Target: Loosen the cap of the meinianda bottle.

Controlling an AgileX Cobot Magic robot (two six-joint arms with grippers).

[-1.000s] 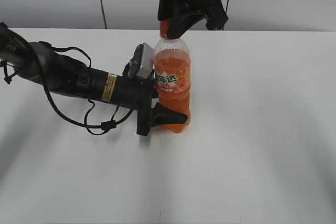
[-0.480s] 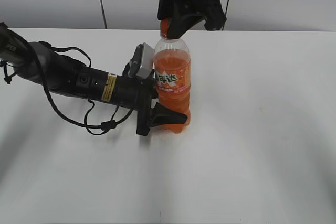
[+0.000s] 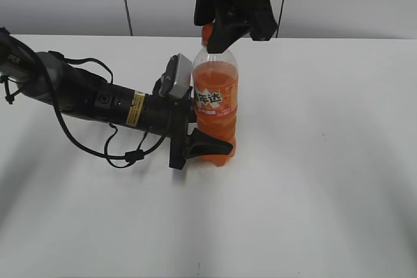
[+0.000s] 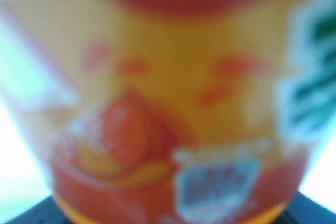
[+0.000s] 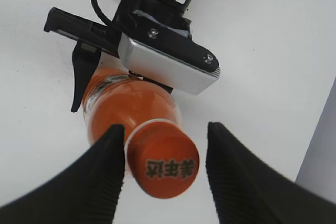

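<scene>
The meinianda bottle (image 3: 215, 105) stands upright on the surface (image 3: 326, 161), its long axis running straight up into the right pincer (image 5: 165, 174) above it. In the right wrist view that pincer's jaws stand apart with the cap (image 5: 164, 167) between them, a gap visible on the right side, so it grips nothing. The left pincer (image 3: 202, 144), reaching in sideways, clamps the bottle's lower body; the right is the one placed to twist.
</scene>
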